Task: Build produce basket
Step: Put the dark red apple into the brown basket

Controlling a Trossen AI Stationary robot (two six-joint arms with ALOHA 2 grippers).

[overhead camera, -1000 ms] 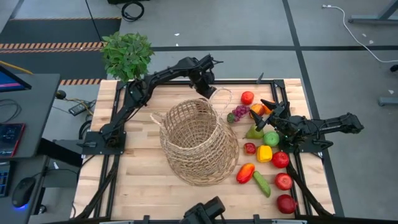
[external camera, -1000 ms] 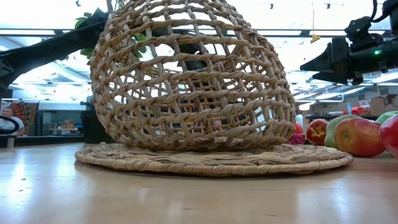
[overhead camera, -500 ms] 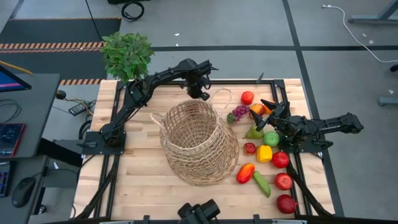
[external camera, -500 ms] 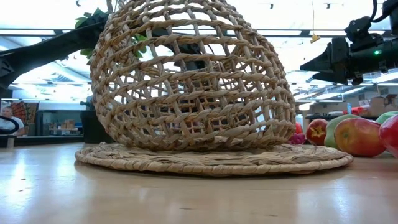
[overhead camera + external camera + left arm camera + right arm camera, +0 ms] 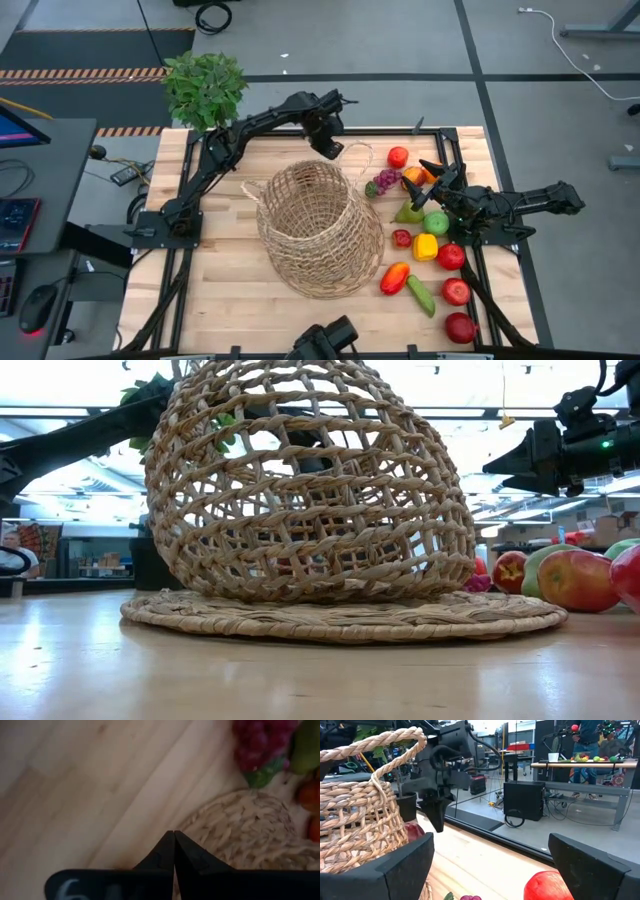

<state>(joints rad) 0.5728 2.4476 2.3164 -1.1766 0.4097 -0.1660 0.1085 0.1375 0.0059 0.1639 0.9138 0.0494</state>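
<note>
While our left gripper [image 5: 331, 150] hovers pinched shut by the basket [image 5: 318, 228], our wide-open right gripper [image 5: 432, 172] should probably grab produce [image 5: 436, 222] next.

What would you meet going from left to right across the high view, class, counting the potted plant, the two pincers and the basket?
Potted plant → basket → left pincer, shut, at the basket's far rim → right pincer, open, over the fruit.
</note>
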